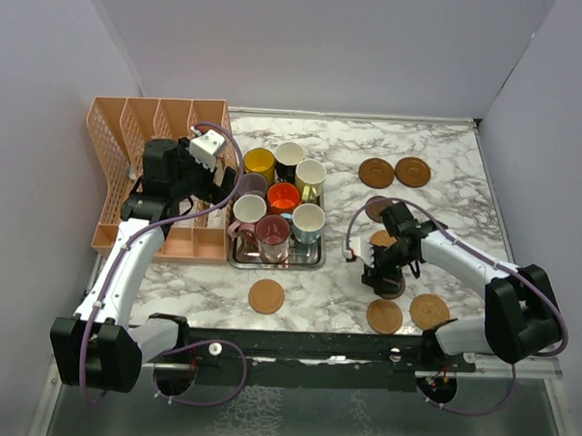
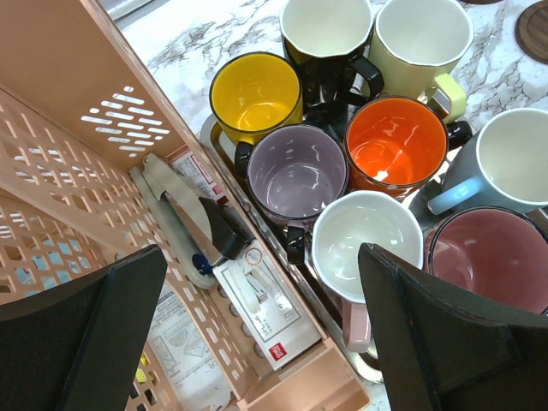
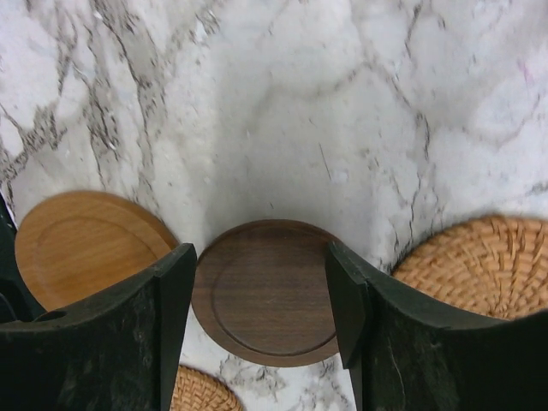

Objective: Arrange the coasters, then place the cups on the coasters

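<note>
The right hand (image 3: 259, 261), fingers apart, straddles a dark-brown wooden coaster (image 3: 265, 317) lying flat on the marble worktop (image 3: 282, 111), between a tan one (image 3: 77, 244) and a woven one (image 3: 479, 265). The left hand (image 2: 257, 265) gapes wide above glossy cups (image 2: 295, 171) crowded on the tray (image 1: 274, 264).

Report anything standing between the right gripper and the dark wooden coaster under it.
Nothing visible does. The right gripper has its open fingers on either side of the dark wooden coaster. The light wooden coaster lies to one side and a woven coaster to the other, both outside the fingers.
</note>
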You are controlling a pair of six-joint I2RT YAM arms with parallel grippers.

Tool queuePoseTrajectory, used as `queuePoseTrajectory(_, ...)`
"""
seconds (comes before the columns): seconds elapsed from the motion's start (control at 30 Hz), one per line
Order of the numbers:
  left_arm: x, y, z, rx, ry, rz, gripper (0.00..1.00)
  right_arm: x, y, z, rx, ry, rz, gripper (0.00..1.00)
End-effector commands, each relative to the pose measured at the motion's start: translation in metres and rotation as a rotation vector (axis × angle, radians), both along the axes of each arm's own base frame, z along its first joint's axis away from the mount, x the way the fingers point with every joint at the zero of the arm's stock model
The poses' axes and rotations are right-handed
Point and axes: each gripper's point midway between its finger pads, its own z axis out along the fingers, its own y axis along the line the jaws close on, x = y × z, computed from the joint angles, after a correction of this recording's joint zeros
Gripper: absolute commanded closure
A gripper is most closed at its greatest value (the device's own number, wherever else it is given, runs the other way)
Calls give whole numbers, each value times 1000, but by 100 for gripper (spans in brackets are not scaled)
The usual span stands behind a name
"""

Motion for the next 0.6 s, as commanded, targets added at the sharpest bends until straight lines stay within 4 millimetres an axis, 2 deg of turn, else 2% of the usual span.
queuePoseTrajectory(0.0, -1, -4, 10, -20, -32, -21, 1, -9, -29, -4, -62, 52, -30, 38)
queuePoseTrajectory(0.2, -1, -4, 11, -22, -33, -21, 1, 5, -62, -12, -107, 28, -79, 40)
queuePoseTrajectory(0.37, -2, -3, 10, -20, -32, -18, 1, 18, -89, -12, -115, 2, -128, 41)
queuePoseTrajectory(0.57, -1, -3, 9, -16, -30, -16, 1, 18, -103, -16, -144, -13, -154, 45)
